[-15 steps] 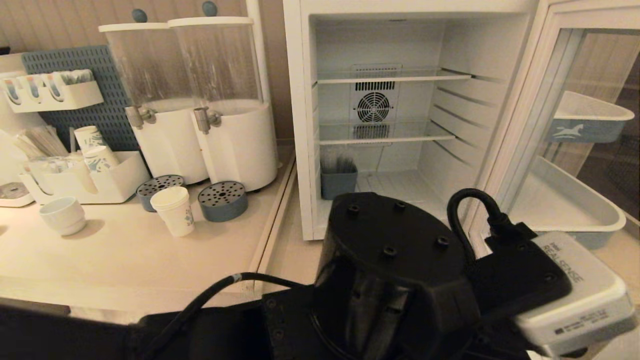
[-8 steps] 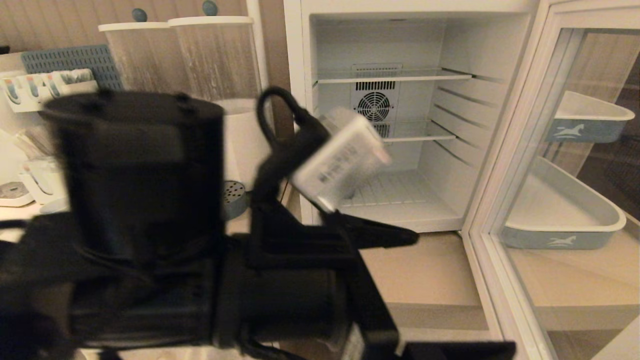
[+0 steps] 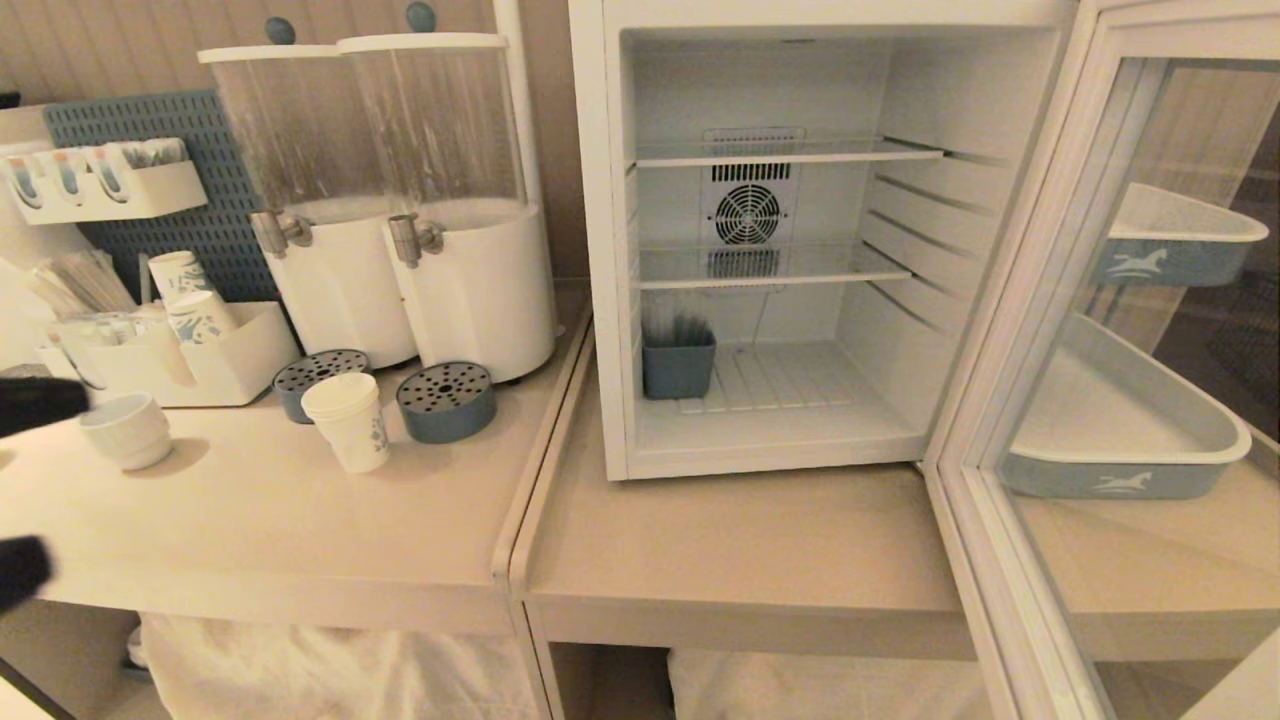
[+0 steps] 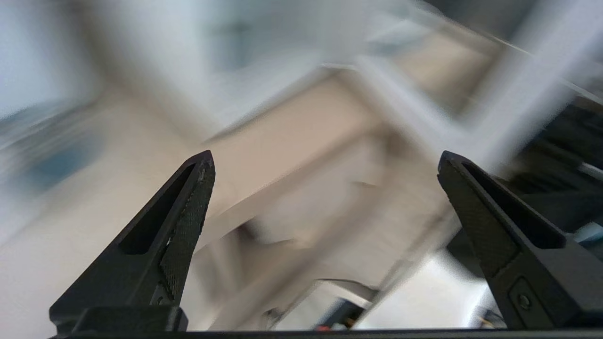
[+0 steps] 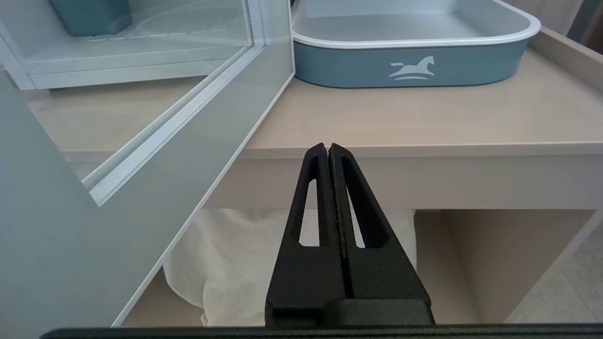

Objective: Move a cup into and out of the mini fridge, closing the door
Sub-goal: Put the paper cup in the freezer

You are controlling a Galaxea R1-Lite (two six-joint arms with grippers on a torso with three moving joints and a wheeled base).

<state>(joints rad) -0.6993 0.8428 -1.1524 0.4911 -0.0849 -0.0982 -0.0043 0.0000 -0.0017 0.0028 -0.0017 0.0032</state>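
Cup (image 3: 347, 420) upright on the left counter, beside a round blue drip tray (image 3: 446, 401), well right of the left gripper (image 3: 25, 490). Fingers (image 3: 40, 405) spread wide, empty, at the head view's left edge. Fridge (image 3: 600, 250) open, door (image 3: 1010, 330) swung right. Right gripper (image 5: 328, 147) pressed together, low beside the door.

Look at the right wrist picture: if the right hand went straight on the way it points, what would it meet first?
Probably the front edge of the beige tabletop: the shut right hand points at it, below the blue-grey tray with a white horse logo. Depth is unclear, so this is a judgement.
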